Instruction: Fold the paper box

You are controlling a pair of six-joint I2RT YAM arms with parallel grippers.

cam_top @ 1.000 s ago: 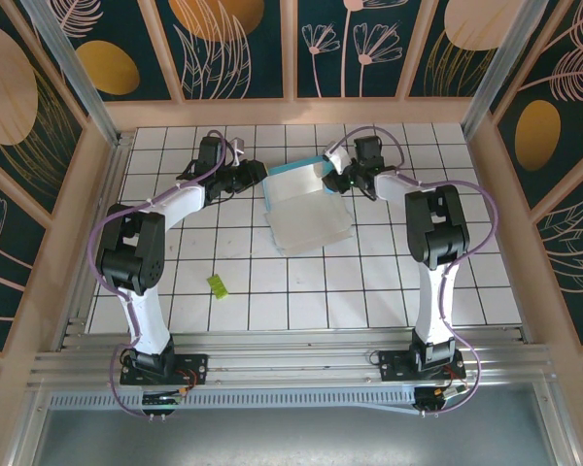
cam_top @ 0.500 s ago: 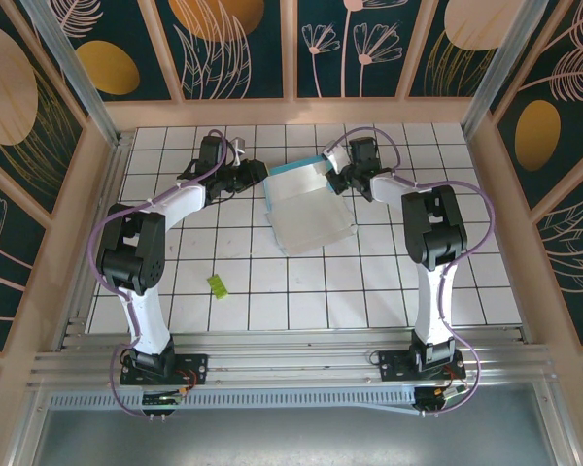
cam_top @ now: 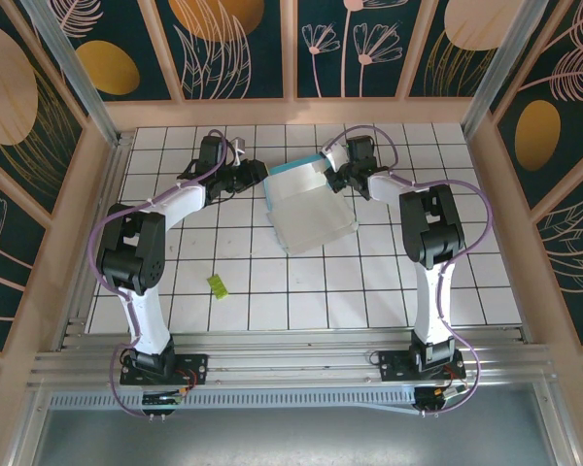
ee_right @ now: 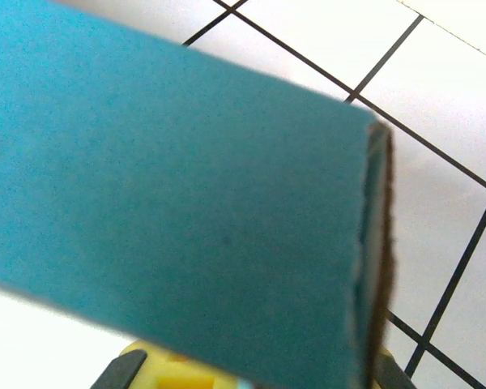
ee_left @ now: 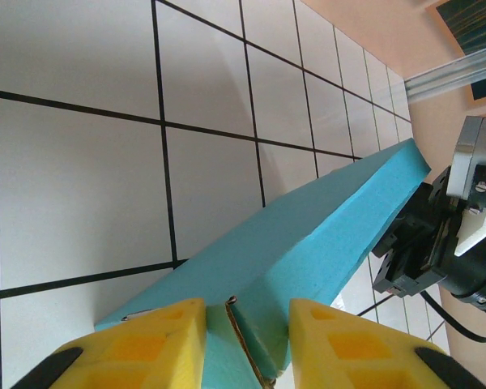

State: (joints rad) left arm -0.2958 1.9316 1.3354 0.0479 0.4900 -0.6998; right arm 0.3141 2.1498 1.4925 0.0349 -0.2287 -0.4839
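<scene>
The paper box [cam_top: 309, 216] lies open on the tiled table, pale inside, with its teal far wall [cam_top: 296, 175] standing up. My left gripper [cam_top: 259, 178] is at the wall's left end. In the left wrist view its yellow fingers [ee_left: 138, 344] straddle the box's teal corner seam [ee_left: 247, 324], and the left gripper [ee_left: 247, 308] is part open. My right gripper [cam_top: 333, 176] is at the wall's right end, also seen as a black and silver body [ee_left: 445, 235]. In the right wrist view the teal card [ee_right: 186, 178] covers most of the yellow fingers [ee_right: 158, 369], which are shut on it.
A small yellow-green scrap [cam_top: 216, 283] lies on the tiles near the left arm's base. Wooden walls [cam_top: 291, 112] enclose the table at the back and sides. An aluminium rail [cam_top: 291, 364] runs along the near edge.
My right gripper has closed on the box's far right corner and shifted slightly left and away. The box's right side swung a little. The left arm has not moved.
</scene>
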